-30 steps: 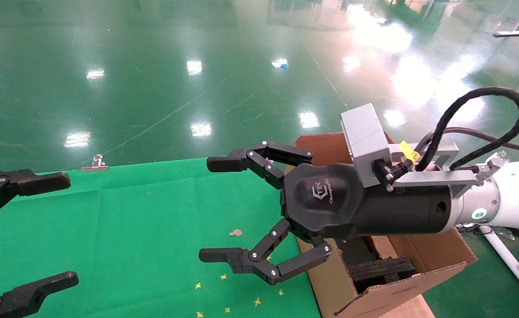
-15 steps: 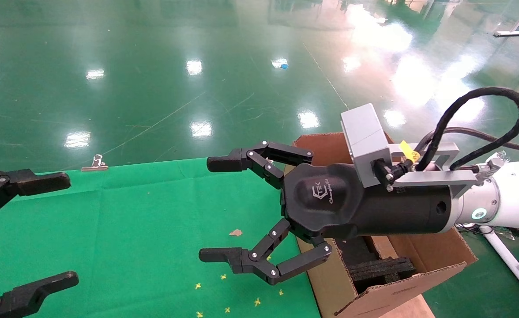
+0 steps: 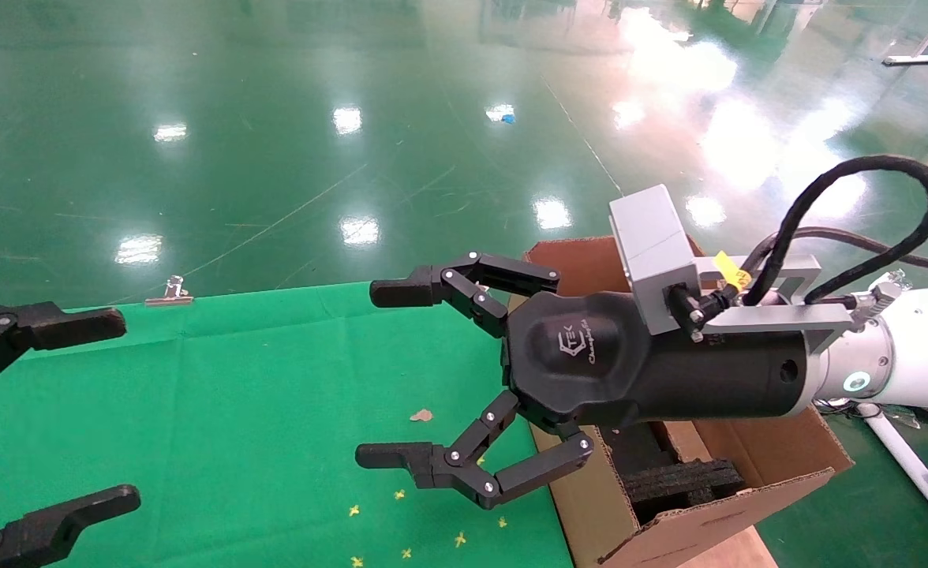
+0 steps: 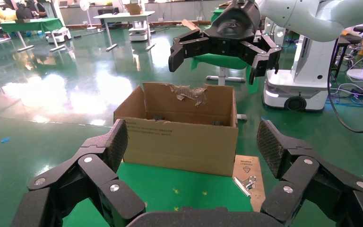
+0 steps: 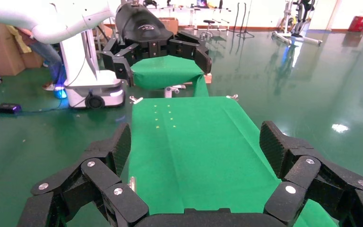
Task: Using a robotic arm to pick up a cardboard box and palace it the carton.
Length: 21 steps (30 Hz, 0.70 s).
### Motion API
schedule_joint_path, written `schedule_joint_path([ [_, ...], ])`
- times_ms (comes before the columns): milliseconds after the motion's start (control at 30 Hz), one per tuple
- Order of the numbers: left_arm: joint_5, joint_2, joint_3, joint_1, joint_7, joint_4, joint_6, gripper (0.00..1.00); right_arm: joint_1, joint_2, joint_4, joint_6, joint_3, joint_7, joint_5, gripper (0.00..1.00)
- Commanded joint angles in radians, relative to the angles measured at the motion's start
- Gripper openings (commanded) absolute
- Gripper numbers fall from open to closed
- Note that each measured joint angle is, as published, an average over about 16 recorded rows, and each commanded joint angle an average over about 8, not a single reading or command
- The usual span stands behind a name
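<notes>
The cardboard box is in view in no head frame. The carton [image 3: 716, 525], large and brown with ragged flaps and black foam inserts [image 3: 685, 477], stands at the right end of the green cloth [image 3: 235, 410]; it also shows in the left wrist view [image 4: 179, 142]. The robotic arm on the right is white with a black wrist, and its right gripper [image 3: 381, 375] hangs open and empty above the cloth, just left of the carton. My left gripper [image 3: 113, 410] is open and empty at the far left edge. Each wrist view shows its own gripper open, the left [image 4: 194, 142] and the right [image 5: 196, 142].
A metal binder clip [image 3: 170, 292] holds the cloth's far edge, and another [image 4: 246, 183] lies beside the carton. A small cardboard scrap [image 3: 420, 415] and yellow marks [image 3: 401, 495] lie on the cloth. Glossy green floor surrounds the table.
</notes>
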Motion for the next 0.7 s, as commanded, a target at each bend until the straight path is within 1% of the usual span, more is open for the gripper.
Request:
schedule_joint_path([
  [33, 0.000, 0.000, 0.000, 0.000, 0.000, 0.000, 0.000, 1.00, 0.000, 0.000, 0.000, 0.000, 0.000, 0.000, 0.000, 1.00],
  [700, 0.000, 0.000, 0.000, 0.000, 0.000, 0.000, 0.000, 1.00, 0.000, 0.000, 0.000, 0.000, 0.000, 0.000, 0.000, 1.00],
])
